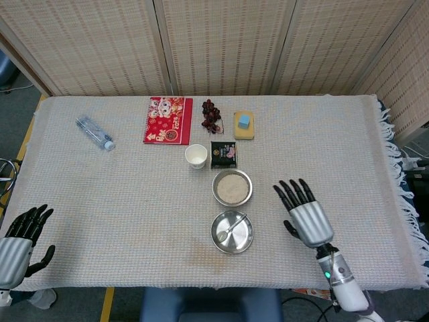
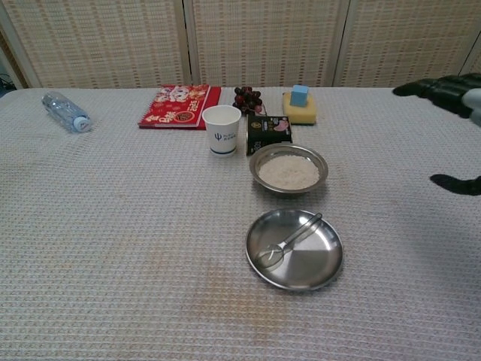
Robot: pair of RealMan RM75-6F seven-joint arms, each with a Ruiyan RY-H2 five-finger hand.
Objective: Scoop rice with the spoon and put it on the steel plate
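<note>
The steel plate (image 2: 294,259) is glossy metal; the spoon is clear plastic. The tablecloth (image 2: 120,226) is rough woven cloth; the cup (image 2: 222,130) looks matt paper.

We count one steel plate (image 1: 232,232) and one spoon (image 1: 231,229) lying in it, plus one bowl of rice (image 1: 232,187). There is one paper cup (image 1: 196,155), one small dark packet (image 1: 224,153), one bunch of grapes (image 1: 212,115) (a single cluster, as far as we can tell), one yellow sponge (image 1: 244,129) with one blue block (image 1: 244,121) on top, one red booklet (image 1: 167,120) and one plastic bottle (image 1: 94,132). Two hands show: the left hand (image 1: 20,240) and the right hand (image 1: 305,213).
</note>
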